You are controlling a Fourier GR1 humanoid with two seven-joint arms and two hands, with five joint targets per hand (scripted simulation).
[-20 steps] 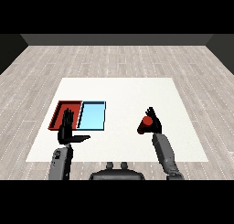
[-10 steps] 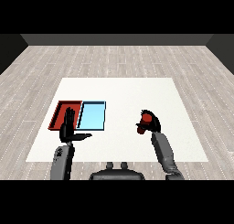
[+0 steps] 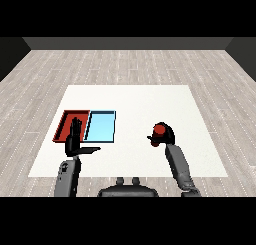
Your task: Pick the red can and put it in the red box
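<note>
Left hand (image 3: 74, 141) fingers straight, holding nothing, near red tray (image 3: 64, 124) | right hand (image 3: 166, 136) fingers curled round small red can (image 3: 159, 132), upright, well right of light blue tray (image 3: 100, 126) | white worktop (image 3: 135, 99) beyond

One head-height view looks down and forward across the white table (image 3: 130, 96).

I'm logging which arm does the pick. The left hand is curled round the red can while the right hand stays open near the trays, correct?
Swapped. In the head view the right hand curls round the red can; the left hand is open near the red tray and light blue tray.
</note>
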